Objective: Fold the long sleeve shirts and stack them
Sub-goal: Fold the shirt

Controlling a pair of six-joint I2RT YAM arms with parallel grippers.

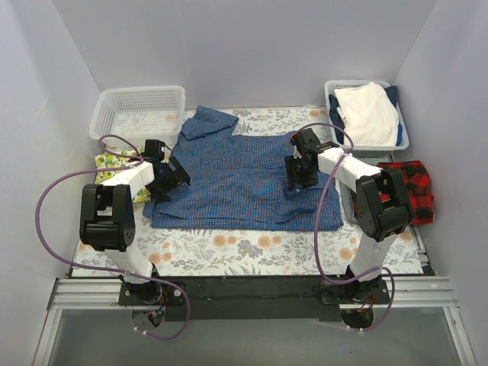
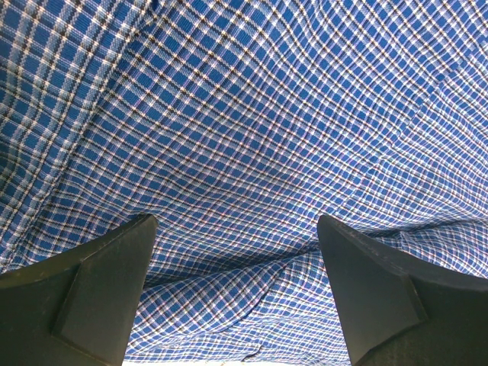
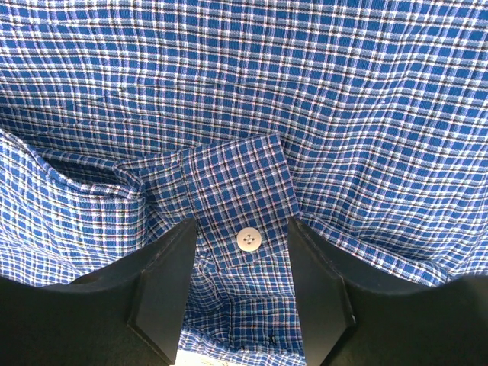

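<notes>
One blue shirt (image 1: 244, 179) seemingly touches both end effectors (image 1: 171, 183) (image 1: 296, 183).

Blue shirt (image 1: 244, 179): fine small check, white and dark lines on blue. Cuff button (image 3: 248, 239): white. Plaid shirt (image 1: 415, 191): red-and-black buffalo squares. Garment (image 1: 368, 114) in right basket: plain white, over navy cloth (image 1: 334, 107), solid dark. Lemon-print cloth (image 1: 107, 162): yellow lemons, green leaves, light ground. Tablecloth (image 1: 244, 248): pale, floral, orange blooms with grey-green leaves. Left basket (image 1: 114, 114): white, lattice walls. Right basket (image 1: 404, 142): pale bluish white. Left gripper (image 2: 235, 225) and right gripper (image 3: 242, 225): black. Left arm (image 1: 126, 179) and right arm (image 1: 343, 164): white links, black joints. Cables (image 1: 46, 221): purple. Walls (image 1: 252, 46): pale lavender-grey, plain.
</notes>
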